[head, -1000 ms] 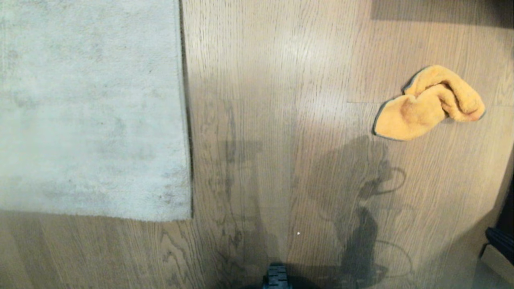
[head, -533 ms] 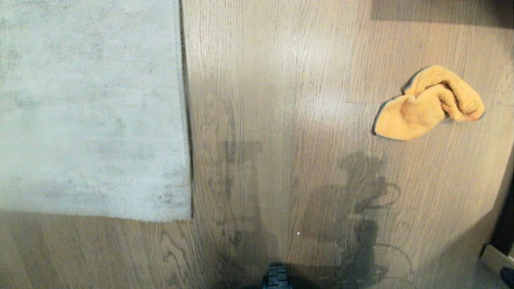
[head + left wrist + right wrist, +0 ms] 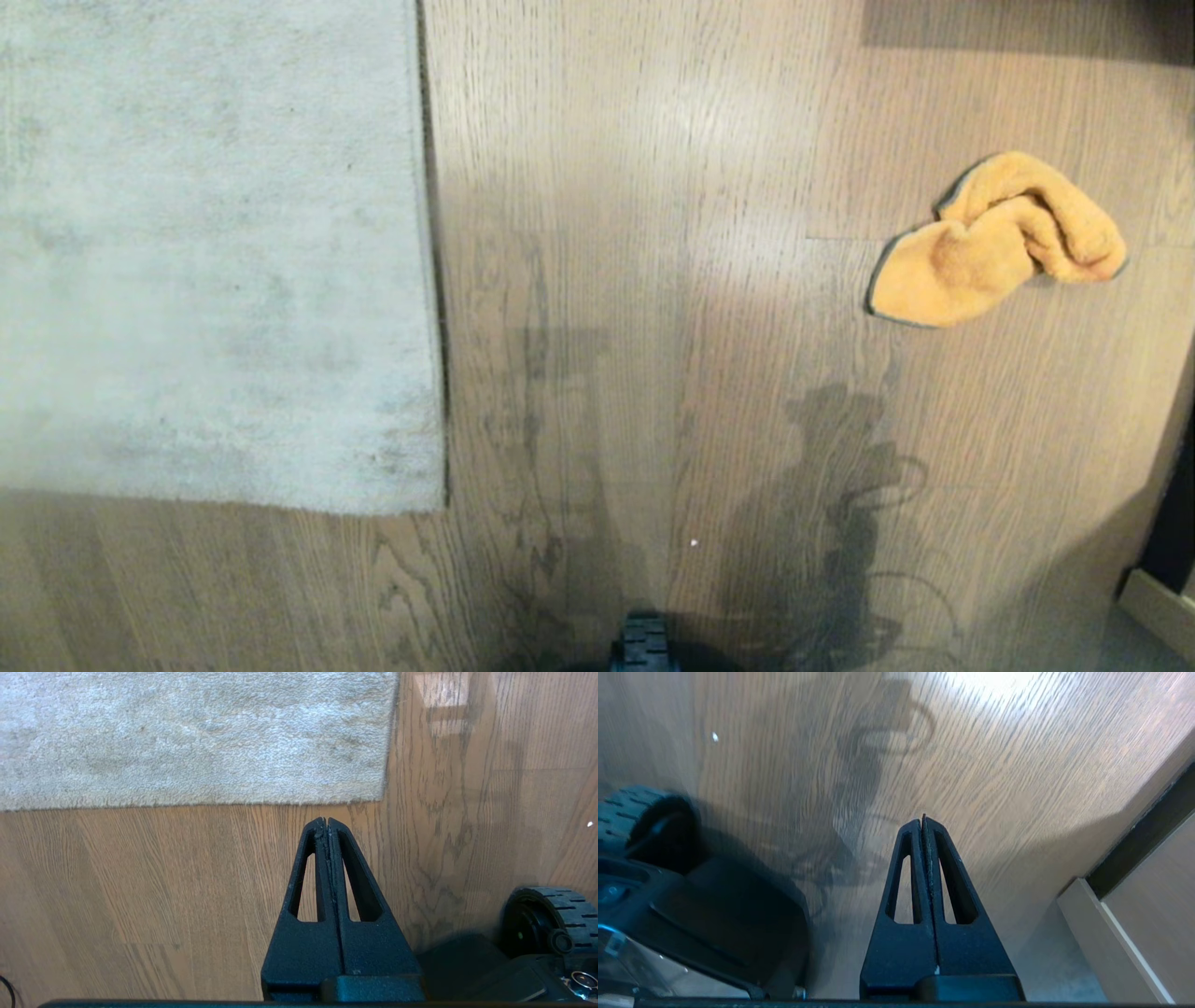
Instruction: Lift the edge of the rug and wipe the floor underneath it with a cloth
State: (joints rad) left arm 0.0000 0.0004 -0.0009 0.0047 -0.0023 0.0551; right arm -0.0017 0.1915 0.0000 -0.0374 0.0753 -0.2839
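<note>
Moderate, warm indoor light is seen in the head view, with a soft glare patch on the floor [image 3: 728,252] at the centre. Dim shadow is cast along the near strip and the top right corner. A darker arm-shaped shadow with cable loops is thrown on the planks below the cloth [image 3: 994,241], and a fainter one nearer the rug edge [image 3: 431,280]. The rug is rendered soft and slightly washed out. The left wrist view is sharp and evenly lit, with a window-like reflection on the wood. The right wrist view is mostly sharp, with strong glare at one border.
</note>
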